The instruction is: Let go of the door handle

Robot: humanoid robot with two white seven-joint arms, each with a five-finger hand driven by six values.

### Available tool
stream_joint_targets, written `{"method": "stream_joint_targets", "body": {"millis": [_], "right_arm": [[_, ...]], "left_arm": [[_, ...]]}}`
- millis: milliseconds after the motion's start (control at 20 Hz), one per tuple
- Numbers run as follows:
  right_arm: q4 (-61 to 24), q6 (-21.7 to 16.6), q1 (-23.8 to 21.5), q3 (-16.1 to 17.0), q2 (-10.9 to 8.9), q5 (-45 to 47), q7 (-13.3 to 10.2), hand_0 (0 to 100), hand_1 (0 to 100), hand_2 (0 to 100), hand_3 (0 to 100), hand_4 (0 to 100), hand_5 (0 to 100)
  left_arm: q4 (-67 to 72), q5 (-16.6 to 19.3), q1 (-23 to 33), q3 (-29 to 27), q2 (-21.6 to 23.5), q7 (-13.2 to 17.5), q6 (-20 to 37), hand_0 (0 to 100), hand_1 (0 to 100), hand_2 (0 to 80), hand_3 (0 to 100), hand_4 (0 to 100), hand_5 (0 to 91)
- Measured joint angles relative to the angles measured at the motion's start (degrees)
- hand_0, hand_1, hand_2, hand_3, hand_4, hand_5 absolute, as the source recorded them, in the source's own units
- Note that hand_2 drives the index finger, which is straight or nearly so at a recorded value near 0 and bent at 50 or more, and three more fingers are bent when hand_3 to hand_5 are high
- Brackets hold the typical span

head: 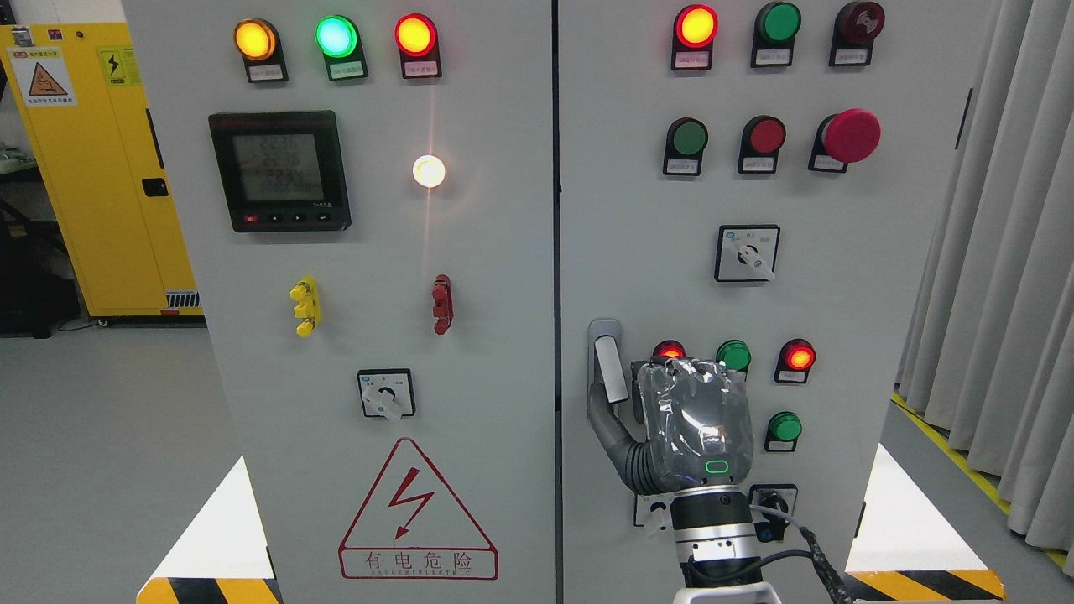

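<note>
Door handle (607,362): grey metal lever, upright, at left edge of right cabinet door (839,294). I see my right hand (690,424) just beside it, thumb touching below; whether it grips, I cannot tell.

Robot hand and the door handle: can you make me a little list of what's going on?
hand: right hand, arm coming up from the bottom edge
thumb: touching the lower end of the door handle
other fingers: cannot tell, hidden behind the hand
handle: grey, upright, on the right cabinet door
left hand: not in view
</note>
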State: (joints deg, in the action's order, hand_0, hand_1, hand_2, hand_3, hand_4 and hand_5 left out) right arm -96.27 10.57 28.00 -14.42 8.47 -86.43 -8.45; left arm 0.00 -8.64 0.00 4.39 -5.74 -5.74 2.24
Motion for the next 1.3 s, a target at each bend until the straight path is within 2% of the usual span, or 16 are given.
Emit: {"method": "stream_joint_targets", "body": {"millis": [850, 1300], "right_arm": [[-0.9, 0.1, -0.8, 0.5, 0.07, 0.0, -0.4, 47, 39, 93, 100, 100, 100], [-1.1, 0.2, -0.9, 0.7, 0.07, 0.0, -0.5, 44, 38, 93, 100, 100, 100]], "left_arm": [[0.0, 0.0, 0.0, 0.0, 0.0, 0.0, 0.0, 12, 56, 0.0, 0, 0, 0.0], [0.0, 0.0, 0.0, 0.0, 0.0, 0.0, 0.0, 12, 56, 0.0, 0, 0, 0.0]]}}
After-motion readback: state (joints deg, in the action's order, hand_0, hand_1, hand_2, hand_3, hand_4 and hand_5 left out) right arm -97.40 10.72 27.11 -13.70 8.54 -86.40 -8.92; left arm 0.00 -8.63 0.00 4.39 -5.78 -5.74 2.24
